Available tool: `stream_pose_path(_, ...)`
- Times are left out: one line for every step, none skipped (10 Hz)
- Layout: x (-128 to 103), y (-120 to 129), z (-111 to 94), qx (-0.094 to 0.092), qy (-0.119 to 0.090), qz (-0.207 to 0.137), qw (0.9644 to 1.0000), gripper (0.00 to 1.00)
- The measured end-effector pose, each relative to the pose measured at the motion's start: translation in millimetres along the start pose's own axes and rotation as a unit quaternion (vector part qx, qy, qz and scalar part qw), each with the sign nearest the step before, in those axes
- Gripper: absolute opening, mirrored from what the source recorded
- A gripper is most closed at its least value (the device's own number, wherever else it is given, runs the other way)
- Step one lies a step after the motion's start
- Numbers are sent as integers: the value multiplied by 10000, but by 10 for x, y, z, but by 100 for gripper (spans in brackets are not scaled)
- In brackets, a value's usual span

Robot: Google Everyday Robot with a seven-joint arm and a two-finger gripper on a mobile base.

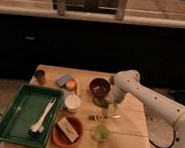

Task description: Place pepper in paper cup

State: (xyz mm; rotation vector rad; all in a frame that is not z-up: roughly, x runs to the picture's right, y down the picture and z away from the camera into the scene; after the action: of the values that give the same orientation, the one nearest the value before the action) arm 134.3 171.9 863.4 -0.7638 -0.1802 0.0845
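Note:
The pepper (102, 103) is a small dark-green shape lying on the wooden table (130, 128), just in front of the dark red bowl (100, 86). My gripper (111, 110) hangs low over the table right beside the pepper, on its right side, pointing down with its jaws open and nothing in them. The white paper cup (72, 102) stands upright to the left of the pepper, near the green tray. A small fork (102, 118) lies on the table just below the gripper.
A green tray (18, 115) holding a white utensil (43, 117) fills the left side. An orange bowl (68, 131) with a block in it sits at the front. A pale-green round object (100, 133), a blue sponge (63, 80) and a small can (39, 75) are also on the table.

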Motion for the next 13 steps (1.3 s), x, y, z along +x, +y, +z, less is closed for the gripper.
stream_pose_path(-57, -3, 16, -27, -2, -54, 10000, 72)
stream_pose_path(-109, -23, 34, -31, -19, -107, 9999, 62)
stream_pose_path(-98, -33, 61, -50, -29, -116, 9999, 50)
stream_pose_path(-72, -35, 83, -80, -28, -104, 9999, 42)
stream_pose_path(-60, -36, 109, -106, -27, -102, 9999, 37)
stream_pose_path(-53, -45, 166, -176, -23, -111, 9998, 20)
stream_pose_path(-40, -50, 183, -211, -30, -95, 9997, 12)
stream_pose_path(-36, -66, 214, -242, -23, -102, 9997, 4)
stream_pose_path(-29, -67, 225, -255, -10, -108, 9996, 0)
stream_pose_path(-20, -54, 222, -275, -4, -105, 9996, 0)
stream_pose_path(-2, -53, 217, -277, 10, -97, 9996, 0)
stream_pose_path(-1, -54, 217, -276, 11, -98, 9996, 0)
stream_pose_path(10, -48, 200, -261, 32, -132, 9996, 0)
